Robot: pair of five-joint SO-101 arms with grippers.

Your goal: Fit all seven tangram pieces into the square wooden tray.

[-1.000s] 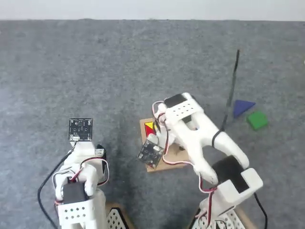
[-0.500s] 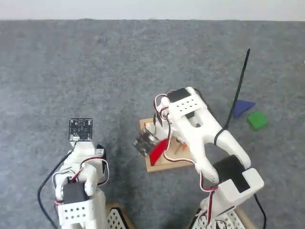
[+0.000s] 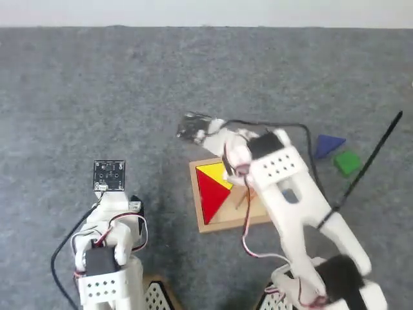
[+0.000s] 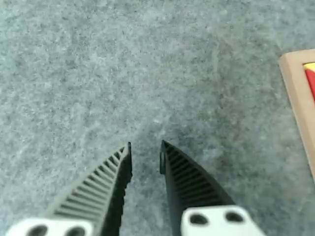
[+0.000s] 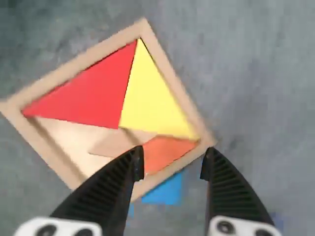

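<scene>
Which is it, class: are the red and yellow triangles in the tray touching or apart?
Touching. The right wrist view shows the red triangle and yellow triangle meeting along one edge, no gap.

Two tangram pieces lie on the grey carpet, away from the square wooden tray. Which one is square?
The green tangram piece is the square one. Its neighbour, the dark blue tangram piece, is a triangle.
</scene>
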